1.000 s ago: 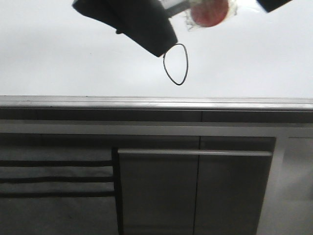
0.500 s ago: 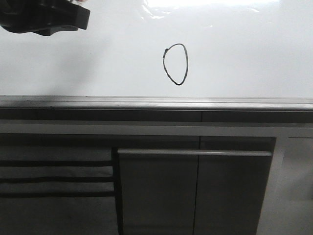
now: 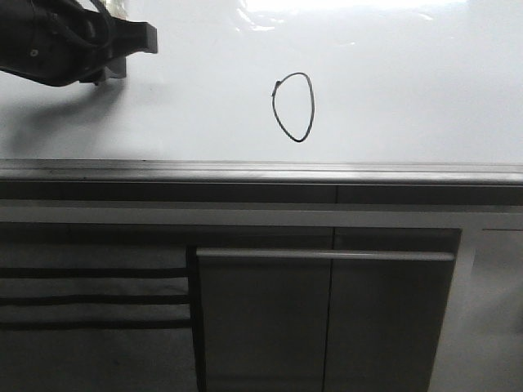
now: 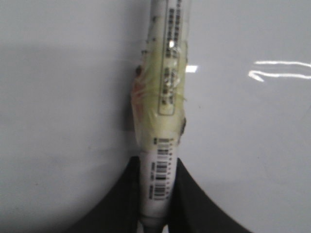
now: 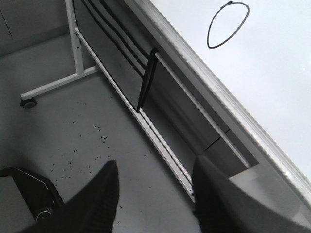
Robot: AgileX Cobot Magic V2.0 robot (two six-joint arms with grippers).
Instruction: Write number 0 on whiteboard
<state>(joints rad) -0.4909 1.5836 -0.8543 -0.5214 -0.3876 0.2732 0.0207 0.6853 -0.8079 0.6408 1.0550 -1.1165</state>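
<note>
Number 0 [image 3: 293, 107] upright on whiteboard [image 3: 409, 98]; left end effector [image 4: 156, 194] clamping marker [image 4: 163, 107], right [image 5: 153, 194] released.

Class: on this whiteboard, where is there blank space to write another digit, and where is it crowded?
The whiteboard is blank right of the number 0, and left of it down to the frame. The upper left corner is crowded by the left gripper holding the marker.

A lab or office: wheeled whiteboard [image 3: 163, 122] (grey-framed), speckled floor [image 5: 87, 141].
</note>
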